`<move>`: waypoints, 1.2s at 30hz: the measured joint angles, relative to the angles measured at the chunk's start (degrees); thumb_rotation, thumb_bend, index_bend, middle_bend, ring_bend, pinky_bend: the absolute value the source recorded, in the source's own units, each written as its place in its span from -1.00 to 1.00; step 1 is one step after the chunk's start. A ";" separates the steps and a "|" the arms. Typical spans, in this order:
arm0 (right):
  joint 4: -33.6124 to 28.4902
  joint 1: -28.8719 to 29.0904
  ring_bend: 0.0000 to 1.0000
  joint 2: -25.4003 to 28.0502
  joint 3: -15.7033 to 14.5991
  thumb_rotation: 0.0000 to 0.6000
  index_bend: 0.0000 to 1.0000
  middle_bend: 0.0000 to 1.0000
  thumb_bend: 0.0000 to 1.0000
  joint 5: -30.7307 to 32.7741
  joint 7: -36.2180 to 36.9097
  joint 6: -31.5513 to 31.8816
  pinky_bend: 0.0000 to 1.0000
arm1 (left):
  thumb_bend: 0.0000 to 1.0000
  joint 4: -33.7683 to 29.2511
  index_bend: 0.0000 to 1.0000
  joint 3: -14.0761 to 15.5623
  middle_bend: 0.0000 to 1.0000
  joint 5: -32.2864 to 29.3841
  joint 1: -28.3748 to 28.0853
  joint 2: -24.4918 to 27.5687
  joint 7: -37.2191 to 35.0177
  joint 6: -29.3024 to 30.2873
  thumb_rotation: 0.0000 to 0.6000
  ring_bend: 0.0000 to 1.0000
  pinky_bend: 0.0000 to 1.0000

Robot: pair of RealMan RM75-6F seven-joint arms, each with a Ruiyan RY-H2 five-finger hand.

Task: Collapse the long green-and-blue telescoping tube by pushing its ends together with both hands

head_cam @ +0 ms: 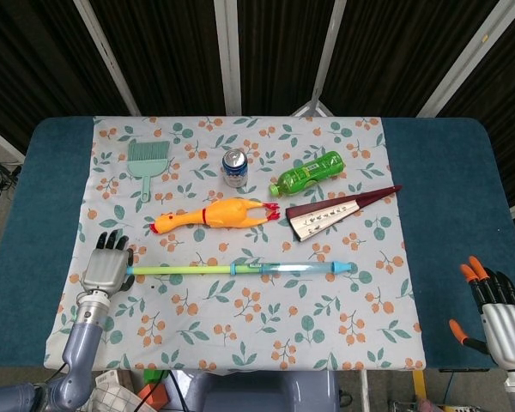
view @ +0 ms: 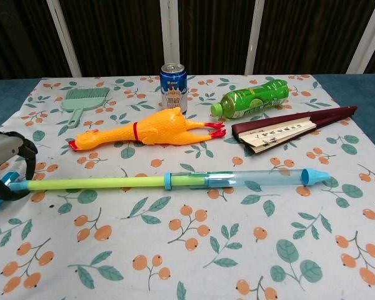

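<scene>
1. The left hand (head_cam: 106, 268), grey with black fingers, is sitting at the left end of the long green-and-blue telescoping plastic tube (head_cam: 240, 269); in the chest view its fingers (view: 26, 156) are curling around the tube's blue end cap, gripping it.
2. The tube is lying flat on the floral cloth (head_cam: 240, 326) covering the blue worktop (head_cam: 43, 215), stretching rightward from the left hand, its green section nearest that hand and its clear blue section beyond.
3. Beyond the left hand, a pale green plastic hand brush (head_cam: 145, 161) is lying near the cloth's far left corner.
4. A yellow rubber chicken (head_cam: 215, 214) is lying just beyond the tube, apart from it.
5. A blue metal drink can (head_cam: 234, 167) is standing upright beyond the chicken.
6. A green plastic bottle (head_cam: 307, 172) is lying on its side, with a folded dark-red paper fan (head_cam: 339, 211) nearer the tube.
7. The right hand (head_cam: 495, 302), grey with orange-tipped fingers, is hovering off the cloth, well apart from the tube's right end, fingers spread and holding nothing.
</scene>
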 measured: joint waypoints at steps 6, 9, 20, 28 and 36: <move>-0.17 -0.05 -1.00 0.10 0.27 1.00 -1.00 -1.00 -0.32 0.52 0.48 -0.15 -1.00 | -0.06 0.48 0.01 0.53 -0.71 0.11 -0.28 -0.21 -0.20 -0.04 1.00 -1.00 -0.96; -0.20 -0.07 -1.00 0.16 0.25 1.00 -1.00 -1.00 -0.32 0.39 0.42 -0.18 -1.00 | 0.08 0.58 0.06 0.63 -0.70 0.20 -0.35 -0.27 -0.43 0.05 1.00 -1.00 -0.96; -0.53 0.28 -1.00 0.16 0.49 1.00 -1.00 -1.00 -0.32 0.56 0.14 -0.89 -1.00 | 0.15 0.55 0.15 1.04 -0.68 2.40 -0.96 0.19 -1.06 0.33 1.00 -1.00 -0.96; -5.78 3.08 -1.00 0.35 1.09 1.00 -1.00 -1.00 -0.32 0.46 -3.56 -4.91 -1.00 | 0.15 -0.95 0.18 1.54 -0.66 4.46 -2.13 0.93 0.03 0.29 1.00 -1.00 -0.96; -13.95 9.03 -1.00 -2.19 3.78 1.00 -0.91 -1.00 -0.32 3.07 -14.58 -12.05 -1.00 | 0.15 -3.12 0.18 1.70 -0.65 5.01 -3.06 1.59 1.24 0.26 1.00 -1.00 -0.96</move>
